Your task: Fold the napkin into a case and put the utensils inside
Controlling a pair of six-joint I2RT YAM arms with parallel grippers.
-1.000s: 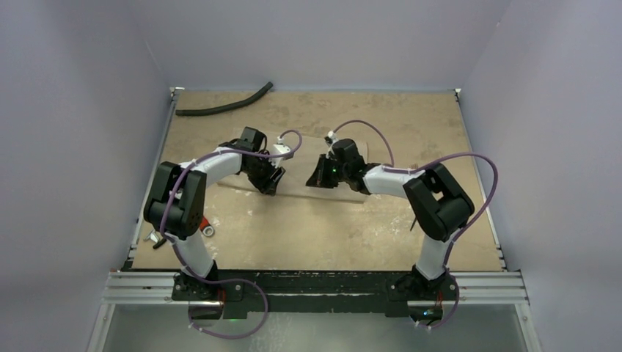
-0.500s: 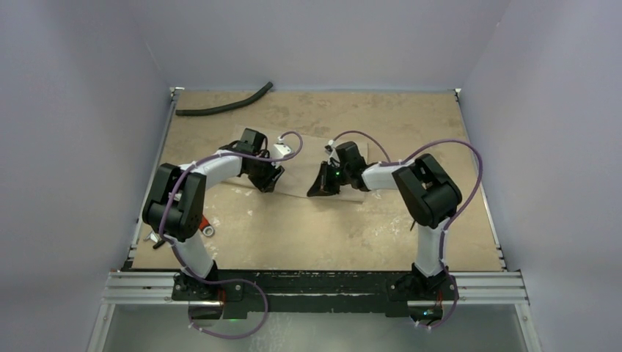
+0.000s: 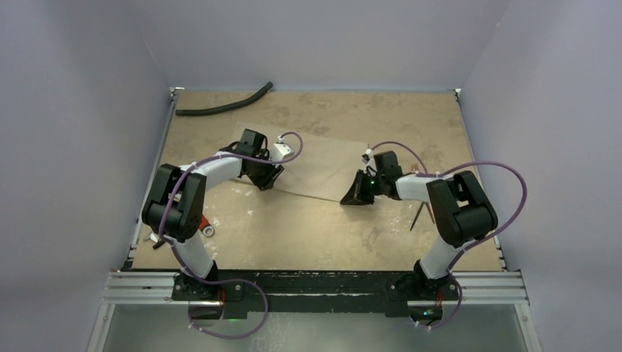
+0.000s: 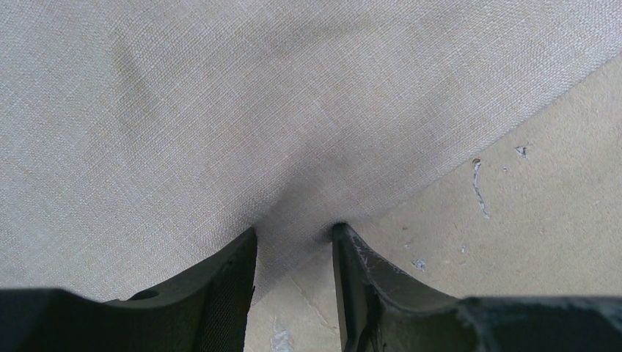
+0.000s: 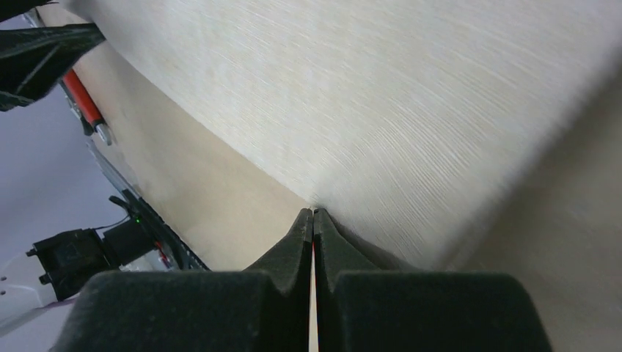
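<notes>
We see the napkin (image 3: 319,163) lying flat on the table (image 3: 308,235), spread between both arms. The right gripper (image 5: 313,214) is closed and sliding along the cloth's near edge. The left gripper (image 4: 293,236) has its jaws a little apart, straddling the near left edge, which puckers darkly between them. That is our worry: if the right arm pulls on the cloth as it slides, we judge the unclamped left side could slide along, dragging the whole cloth and skewing the crease. The right tips also press so near the edge that they may slip. Only the top view shows the full outline and the black hose (image 3: 224,106) far left; only the 2 wrist views show the jaws close up.
</notes>
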